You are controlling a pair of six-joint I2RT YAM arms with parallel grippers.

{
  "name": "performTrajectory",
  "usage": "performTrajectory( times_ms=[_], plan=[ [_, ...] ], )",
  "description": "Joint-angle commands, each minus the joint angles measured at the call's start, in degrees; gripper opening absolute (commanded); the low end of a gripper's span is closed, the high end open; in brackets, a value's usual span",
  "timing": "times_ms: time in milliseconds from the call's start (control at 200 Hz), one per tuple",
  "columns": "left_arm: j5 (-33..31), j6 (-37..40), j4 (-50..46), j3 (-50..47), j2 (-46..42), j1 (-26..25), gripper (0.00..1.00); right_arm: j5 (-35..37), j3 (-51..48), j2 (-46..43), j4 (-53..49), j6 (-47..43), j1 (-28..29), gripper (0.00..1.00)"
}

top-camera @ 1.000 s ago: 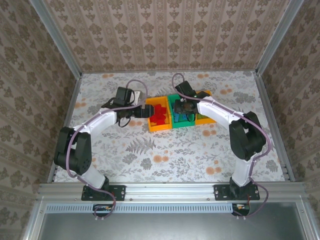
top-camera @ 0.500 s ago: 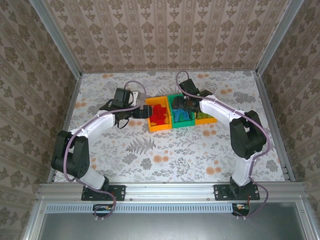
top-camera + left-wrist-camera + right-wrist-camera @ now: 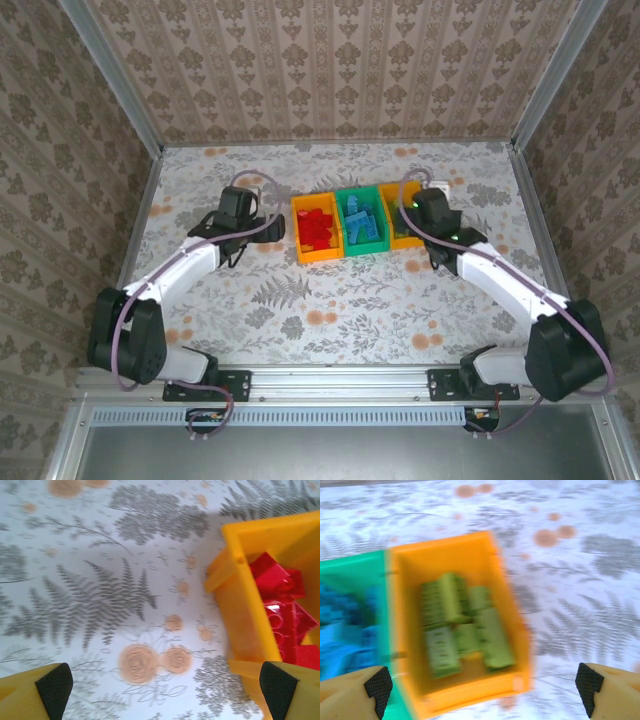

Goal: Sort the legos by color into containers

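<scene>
Three bins stand side by side mid-table. The left orange bin [image 3: 318,230] [image 3: 240,610] holds red legos [image 3: 320,226] [image 3: 282,607]. Blue legos [image 3: 362,222] [image 3: 342,625] fill the green bin [image 3: 362,246] [image 3: 355,567]. Lime green legos [image 3: 462,630] lie in the right orange bin [image 3: 402,240] [image 3: 470,695], which my right wrist partly covers from above. My left gripper [image 3: 277,228] [image 3: 165,690] hangs open and empty just left of the red bin. Just beside the lime bin my right gripper [image 3: 413,212] [image 3: 482,687] is open and empty; its view is blurred.
The floral tablecloth [image 3: 330,300] spreads around the bins. Metal frame rails [image 3: 150,200] and patterned walls close in the table's left, right and back. No loose bricks show on the cloth.
My right gripper has swung from over the green bin out to the right orange bin, its arm now stretched low. The left gripper has drawn back leftward off the red bin.
</scene>
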Motion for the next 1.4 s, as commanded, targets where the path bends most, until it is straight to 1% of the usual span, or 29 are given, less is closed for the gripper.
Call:
performTrajectory(
  times_ms=[0,90,160,265,325,375,425,465,570,625,670,730,845,950,1010,1090,1130,1190,1290,1355,1395],
  plan=[
    [-12.19,0.21,0.57,-3.01,-4.37,0.51,1.0,4.8,-8.06,-3.71,12.91,-7.9,-5.31,0.98],
    [-17.08,2.57,4.73,-7.01,-6.96,0.72,1.0,-0.45,-16.33,-4.76,26.09,-10.48,-10.52,1.0],
    [-21.06,4.62,7.13,-9.26,-7.99,0.82,1.0,-3.55,-19.64,-2.74,32.38,-10.61,-13.56,0.99],
    [-26.37,7.92,9.75,-11.71,-8.08,0.77,1.0,-5.95,-21.21,1.76,38.66,-11.14,-15.03,0.99],
    [-28.61,9.97,12.67,-13.52,-7.97,0.84,1.0,-6.52,-22.47,4.18,44.81,-12.26,-15.12,0.98],
    [-28.46,11.35,13.29,-13.77,-8.22,1.03,1.0,-7.64,-22.45,5.04,47.5,-13.67,-15.3,0.98],
    [-28.48,13.19,15.96,-14.79,-8.5,1.12,1.0,-8.02,-23.12,5.89,51.41,-14.65,-15.46,0.98],
    [-28.51,13.99,17.18,-15.31,-8.61,1.24,1.0,-9.66,-23.38,8.94,52.73,-14.18,-16.21,0.98],
    [-28.29,16.72,20.04,-16.73,-9.47,1.6,1.0,-11.84,-26.94,15.23,65.78,-15.21,-16.46,0.98],
    [-28.21,17.93,22.18,-18.02,-10.09,2.03,1.0,-11.81,-26.79,13.67,62.53,-14.59,-16.54,0.98],
    [-27.97,18.71,25.07,-19.77,-10.63,2.55,1.0,-12.7,-26.89,14.52,64.24,-15.18,-16.54,0.99],
    [-27.74,19.32,28.19,-22.07,-11.2,3.31,1.0,-14.98,-25.82,14.05,61.53,-15.78,-16.61,1.0],
    [-23.29,19.48,34.53,-26.37,-10.81,5.35,1.0,-15.48,-25.9,14.24,61.9,-15.82,-16.8,1.0],
    [-23.82,18.89,44.69,-30.15,-8.1,6.48,1.0,-15.48,-25.88,14.2,61.74,-15.8,-16.8,1.0],
    [-22.19,18.99,51.39,-32.17,-6.34,7.55,1.0,-15.51,-25.9,14.18,61.71,-15.8,-16.78,1.0],
    [-18.3,20.39,54.11,-32.04,-4.8,8.88,1.0,-15.52,-25.9,14.24,61.78,-15.8,-16.8,1.0],
    [-17.39,21.8,55.77,-31.87,-3.61,9.11,1.0,-15.52,-25.9,14.24,61.78,-15.8,-16.79,1.0],
    [-17.66,24.02,57.25,-31.22,-1.9,9.33,1.0,-15.52,-25.81,14.24,61.78,-15.8,-16.78,1.0],
    [-16.98,26.91,62.69,-31.69,1.28,9.83,1.0,-15.53,-25.88,14.2,61.77,-15.8,-16.81,1.0],
    [-16.61,27.09,69.42,-32.97,5.13,10.76,1.0,-15.52,-25.87,14.24,61.78,-15.8,-16.79,1.0],
    [-17.59,27.11,73.7,-33.3,7.45,11.51,1.0,-15.55,-25.9,14.21,61.76,-15.8,-16.8,1.0]
  ],
)
